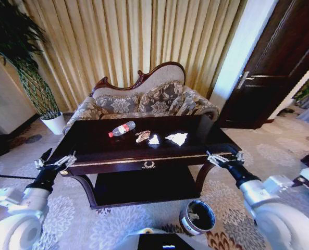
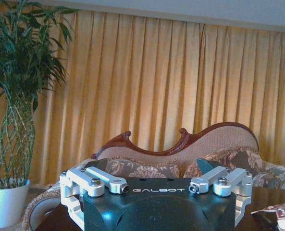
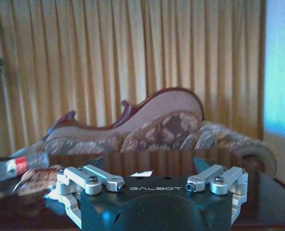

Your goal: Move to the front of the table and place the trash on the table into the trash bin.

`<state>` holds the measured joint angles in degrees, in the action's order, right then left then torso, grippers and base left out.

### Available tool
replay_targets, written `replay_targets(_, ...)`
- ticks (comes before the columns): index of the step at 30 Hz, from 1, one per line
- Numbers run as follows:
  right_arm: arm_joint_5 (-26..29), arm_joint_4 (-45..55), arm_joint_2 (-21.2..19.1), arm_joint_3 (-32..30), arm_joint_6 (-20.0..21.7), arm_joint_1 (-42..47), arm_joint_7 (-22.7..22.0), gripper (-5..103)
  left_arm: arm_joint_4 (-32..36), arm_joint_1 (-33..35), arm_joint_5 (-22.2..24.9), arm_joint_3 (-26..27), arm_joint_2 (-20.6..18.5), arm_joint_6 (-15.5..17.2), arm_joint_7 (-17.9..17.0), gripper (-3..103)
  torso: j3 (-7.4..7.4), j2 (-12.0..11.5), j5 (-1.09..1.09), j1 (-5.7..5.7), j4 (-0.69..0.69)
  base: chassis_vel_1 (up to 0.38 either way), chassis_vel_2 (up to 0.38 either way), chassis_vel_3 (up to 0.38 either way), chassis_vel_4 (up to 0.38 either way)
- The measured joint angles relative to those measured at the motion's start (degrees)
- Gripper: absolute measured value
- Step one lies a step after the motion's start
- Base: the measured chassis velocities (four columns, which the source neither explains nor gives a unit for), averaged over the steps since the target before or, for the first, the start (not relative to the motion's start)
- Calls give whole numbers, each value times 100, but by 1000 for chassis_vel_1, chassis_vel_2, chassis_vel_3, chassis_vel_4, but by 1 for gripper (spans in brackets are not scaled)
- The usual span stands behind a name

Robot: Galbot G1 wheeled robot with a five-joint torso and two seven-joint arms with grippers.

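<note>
Near the bench's [image 1: 144, 156] front corners, left gripper [image 1: 54, 159] and right gripper [image 1: 223, 156] level, fingers wide open and empty, "GALBOT" readable on both; trash bin [image 1: 198, 216] on floor, bottle [image 1: 122, 128], wrapper [image 1: 142, 136], paper [image 1: 176, 138] farther on top.

White rounded arms, black wrists, silver screwed linkages, "GALBOT" lettering on each dark tool [image 2: 152, 166]

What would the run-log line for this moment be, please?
base: at table front | trash: bottle, wrapper, paper on table | bin: floor, front-right | left gripper: open, empty | right gripper: open, empty
</note>
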<state>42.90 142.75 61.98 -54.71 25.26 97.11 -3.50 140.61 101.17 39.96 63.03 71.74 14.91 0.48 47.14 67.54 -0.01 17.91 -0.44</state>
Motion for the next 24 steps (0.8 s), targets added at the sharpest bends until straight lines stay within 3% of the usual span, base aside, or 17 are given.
replay_targets(3,489,-369,-623,321,373,-637,-383,100,123,69,2,65,32,34,-18,100,2,-1,2,1,1,10,-11,-30,17)
replay_targets(5,555,-456,-732,382,399,-766,-416,100,143,85,2,74,42,37,-34,100,3,-2,2,2,1,0,0,0,0)
replay_targets(8,830,-1041,-1300,828,448,-1528,-463,100,259,172,17,112,131,66,-111,100,7,-7,3,13,3,0,0,0,0)
replay_targets(12,868,-1524,-1560,1315,458,-2059,-462,100,268,229,14,113,220,121,-186,100,6,-7,2,12,2,0,0,0,0)
replay_targets(18,861,-2152,-1682,2103,477,-2819,-467,100,270,262,-24,60,319,211,-283,100,4,-4,1,7,0,0,0,0,0)
replay_targets(24,823,-2693,-1549,2921,542,-3616,-571,100,270,260,-88,90,359,245,-320,100,5,-5,1,9,1,0,0,0,0)
